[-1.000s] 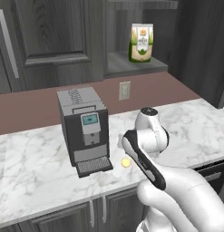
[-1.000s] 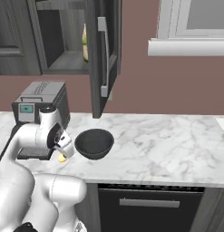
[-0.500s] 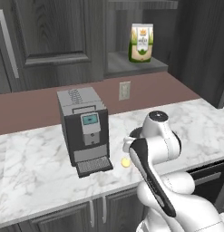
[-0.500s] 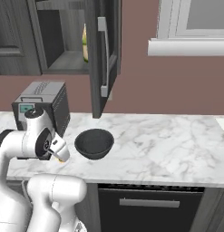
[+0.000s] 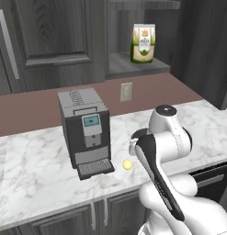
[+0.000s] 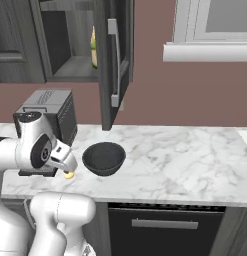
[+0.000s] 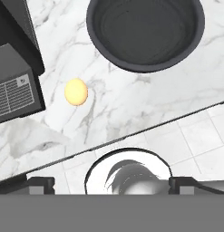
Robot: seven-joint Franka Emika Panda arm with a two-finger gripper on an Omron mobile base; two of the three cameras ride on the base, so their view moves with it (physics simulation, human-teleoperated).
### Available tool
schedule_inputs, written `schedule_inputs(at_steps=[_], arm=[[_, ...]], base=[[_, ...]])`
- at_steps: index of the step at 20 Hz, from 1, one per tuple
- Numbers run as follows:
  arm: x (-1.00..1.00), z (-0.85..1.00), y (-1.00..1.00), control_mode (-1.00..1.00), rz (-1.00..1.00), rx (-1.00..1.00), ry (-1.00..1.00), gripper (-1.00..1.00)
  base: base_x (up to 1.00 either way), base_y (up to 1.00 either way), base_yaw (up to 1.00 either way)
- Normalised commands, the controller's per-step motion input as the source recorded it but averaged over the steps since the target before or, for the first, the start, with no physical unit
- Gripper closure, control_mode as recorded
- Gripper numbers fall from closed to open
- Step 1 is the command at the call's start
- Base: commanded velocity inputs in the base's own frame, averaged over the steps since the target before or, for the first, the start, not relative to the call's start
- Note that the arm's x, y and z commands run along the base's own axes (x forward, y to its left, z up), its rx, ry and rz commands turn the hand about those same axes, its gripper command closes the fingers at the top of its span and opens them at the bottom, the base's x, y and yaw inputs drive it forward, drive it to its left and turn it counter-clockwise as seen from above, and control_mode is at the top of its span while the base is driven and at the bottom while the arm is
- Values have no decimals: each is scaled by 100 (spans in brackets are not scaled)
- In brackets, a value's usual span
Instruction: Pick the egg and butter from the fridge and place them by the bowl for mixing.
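Our claw (image 7: 111, 183) stands wide open and holds nothing; in the hand view its 2 dark tips sit far apart at the bottom, looking down past the tabletop (image 7: 145, 95) edge to tiled floor. In that same view the egg (image 7: 76, 92), a smooth yellow-orange oval, lies loose on the veined white marble, near the rim of the bowl (image 7: 145, 34) but apart from it, and just beside the grilled drip tray of the coffee machine (image 7: 13, 86). The bowl is round, deep and matte dark grey, with nothing inside.

From the left base view we see the egg (image 5: 127, 164) on the marble tabletop (image 5: 36, 183) in front of the boxy grey coffee machine (image 5: 85, 131), with the white arm folded close by it.

From the right base view the egg (image 6: 69, 174) peeks out under the arm, left of the bowl (image 6: 104, 158), on the tabletop (image 6: 185, 160).

We judge the egg step done: it rests by the bowl. The butter is what remains, so our next move calls for turning back toward the fridge, finding the thin stick and closing on it squarely. Neither the butter nor the fridge can be placed from these views.
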Motion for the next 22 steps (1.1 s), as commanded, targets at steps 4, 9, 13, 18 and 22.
schedule_inputs(at_steps=[4, 9, 13, 18, 22], arm=[[-11, 3, -2, -100, 1, -3, 0, -100], [0, 0, 0, -100, 0, 0, 0, -100], [0, 0, 0, -100, 0, 0, 0, -100], [-6, 0, 0, 100, 0, 0, -2, -100], [0, 0, 0, 100, 0, 0, 0, -100]], base=[[0, 0, 0], [0, 0, 0], [0, 0, 0], [-22, -1, 0], [-57, -6, 0]])
